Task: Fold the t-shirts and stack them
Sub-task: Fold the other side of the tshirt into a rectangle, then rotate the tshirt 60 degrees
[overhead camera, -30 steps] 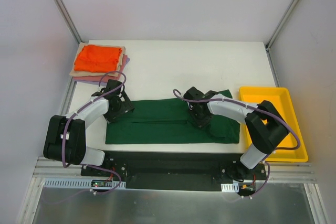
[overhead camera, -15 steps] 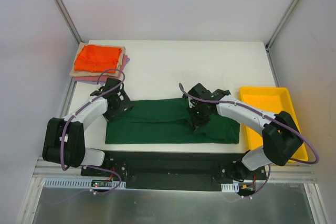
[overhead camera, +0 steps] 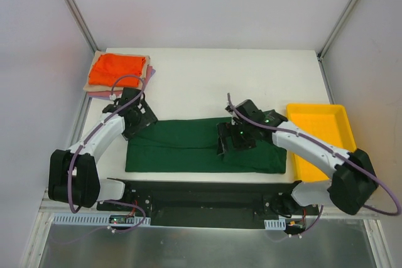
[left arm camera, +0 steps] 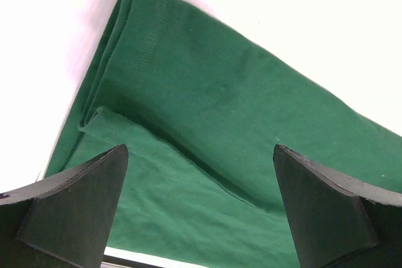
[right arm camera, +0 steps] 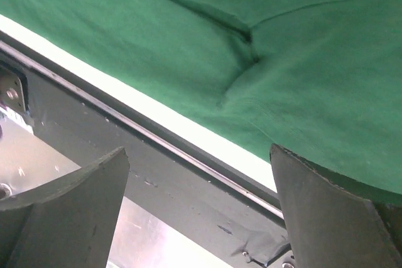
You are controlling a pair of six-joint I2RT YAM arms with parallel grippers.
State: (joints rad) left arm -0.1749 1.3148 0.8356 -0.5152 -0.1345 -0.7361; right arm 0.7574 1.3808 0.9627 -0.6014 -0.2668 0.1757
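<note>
The dark green t-shirt (overhead camera: 182,145) lies folded into a long strip along the table's near edge. My left gripper (overhead camera: 139,117) hovers open over its back left corner. In the left wrist view the green cloth (left arm camera: 207,111) fills the gap between the fingers (left arm camera: 69,205), untouched. My right gripper (overhead camera: 229,142) is open above the strip's middle right, and nothing sits between its fingers (right arm camera: 333,211). The right wrist view shows the green cloth (right arm camera: 282,48) and its near hem. The orange folded t-shirt (overhead camera: 116,69) tops a tan and pink pile (overhead camera: 94,89) at the back left.
A yellow tray (overhead camera: 317,120) stands at the right edge, with the right arm reaching over its near part. The table's white front edge (right arm camera: 188,130) and a black rail (right arm camera: 157,174) run just below the right gripper.
The right gripper has opened and let go of the green cloth, which now lies flat on the right. It shifted slightly left and rose. The left gripper rose a little over the shirt's corner.
</note>
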